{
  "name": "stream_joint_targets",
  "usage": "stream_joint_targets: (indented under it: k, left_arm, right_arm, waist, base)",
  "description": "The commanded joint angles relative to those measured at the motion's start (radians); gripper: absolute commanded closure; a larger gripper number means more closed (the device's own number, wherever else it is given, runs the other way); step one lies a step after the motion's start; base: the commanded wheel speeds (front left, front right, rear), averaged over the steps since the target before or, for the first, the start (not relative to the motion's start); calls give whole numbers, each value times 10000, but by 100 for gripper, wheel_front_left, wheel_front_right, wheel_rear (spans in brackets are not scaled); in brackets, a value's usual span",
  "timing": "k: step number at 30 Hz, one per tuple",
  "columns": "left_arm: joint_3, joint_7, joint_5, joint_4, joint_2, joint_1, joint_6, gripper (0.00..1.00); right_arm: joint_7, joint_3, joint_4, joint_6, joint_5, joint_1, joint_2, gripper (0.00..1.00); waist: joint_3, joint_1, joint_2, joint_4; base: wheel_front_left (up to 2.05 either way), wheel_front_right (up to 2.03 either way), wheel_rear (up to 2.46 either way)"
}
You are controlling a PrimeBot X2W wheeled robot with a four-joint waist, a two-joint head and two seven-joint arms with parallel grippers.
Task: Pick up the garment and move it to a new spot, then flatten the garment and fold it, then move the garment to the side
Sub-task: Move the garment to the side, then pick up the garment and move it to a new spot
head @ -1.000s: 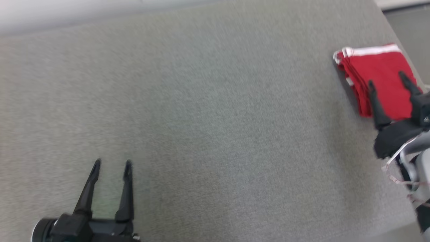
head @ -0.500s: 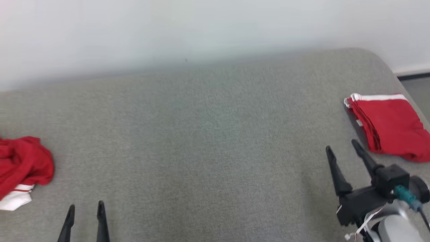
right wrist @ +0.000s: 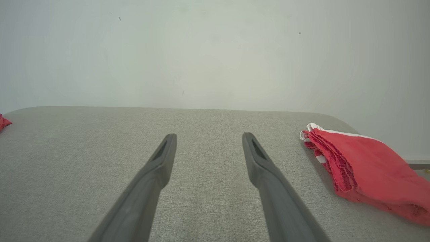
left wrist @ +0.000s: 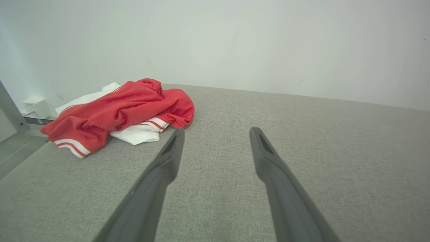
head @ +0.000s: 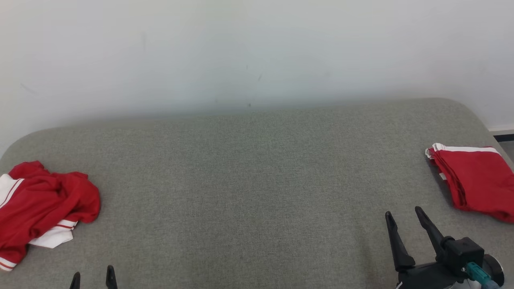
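Grey upholstered surface (head: pixel 257 168) against a plain white wall (head: pixel 257 52), rounded corners at both ends.

Status from my end:
- Folded red garment (head: pixel 478 180) with a white band sits at the surface's right end, close to the edge. Stack looks tidy, so I read that one as done and set aside.
- Crumpled red-and-white garment (head: pixel 44 208) lies in a heap at the surface's left end, untouched. For that one everything is left, by my reckoning: pick up, relocate, flatten, fold, move aside.
- Left gripper (head: pixel 92 273): jaws released, nothing between them. It's at the surface's near edge, apart from the heap, which lies ahead and to its left in the left wrist view.
- Right gripper (head: pixel 403 212): jaws released too, empty, near the folded stack but not touching it.

Surroundings: bare middle of the surface should suit flattening. Beyond the left end, a small white box (left wrist: pixel 35 107) on the wall and a metal bar (left wrist: pixel 11 111). I'd watch those when reaching over. Nothing lies between the left gripper and the heap.
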Motion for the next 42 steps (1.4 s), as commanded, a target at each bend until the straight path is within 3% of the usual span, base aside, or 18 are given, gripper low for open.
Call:
stream_joint_targets:
  k: [1, 27, 42]
  left_arm:
    - [41, -34, -35, 75, -16, -26, -44, 0]
    - [-85, -34, 102, 440, -19, -261, -134, 0]
    - [-53, -34, 280, 339, -18, -225, -122, 0]
  right_arm:
    - [-50, -31, 52, -27, 54, 167, 75, 0]
    - [-210, 4, 339, -27, 155, 384, 253, 0]
    - [-212, 193, 295, -27, 95, 392, 366, 0]
  waist:
    - [-57, 1, 1, 35]
    - [-172, 1, 1, -37]
    - [-233, 1, 1, 1262]
  base:
    - [0, 0, 0]
    - [0, 0, 0]
    - [0, 0, 0]
